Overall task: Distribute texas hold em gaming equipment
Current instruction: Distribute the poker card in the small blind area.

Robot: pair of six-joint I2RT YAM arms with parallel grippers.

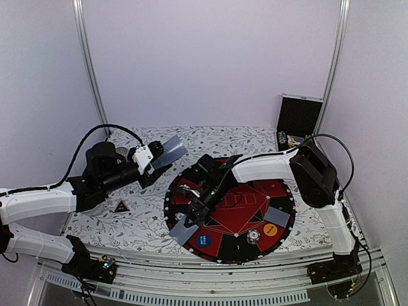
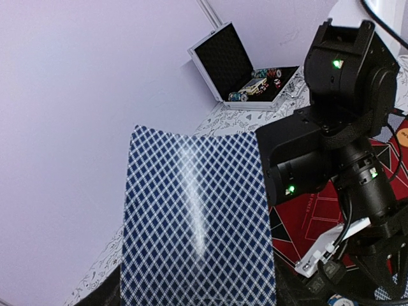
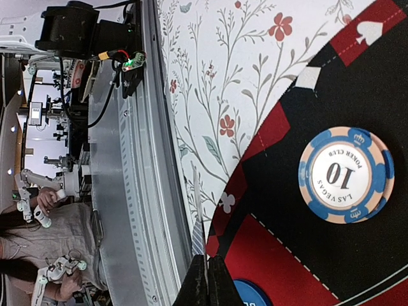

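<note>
My left gripper (image 1: 155,160) is raised over the table's left side, shut on a grey-blue-backed playing card (image 1: 169,152). The card's back (image 2: 197,223) covers the lower middle of the left wrist view and hides the fingers. My right gripper (image 1: 191,215) is low over the near-left rim of the round mat (image 1: 223,252), shut on a single card (image 1: 183,231). In the right wrist view that card (image 3: 198,217) is seen edge-on between the closed fingertips (image 3: 217,280). On the mat lie a blue marker disc (image 1: 203,240), an orange marker disc (image 1: 270,229), a striped poker chip (image 1: 253,236) (image 3: 344,175) and another face-down card (image 1: 276,215).
The black silver-edged case (image 1: 298,116) (image 2: 245,70) stands open at the back right with chips in it. A small black triangle (image 1: 121,206) lies on the floral cloth (image 1: 140,223) at the left. The right arm's body (image 2: 331,127) is close beside the left gripper's card.
</note>
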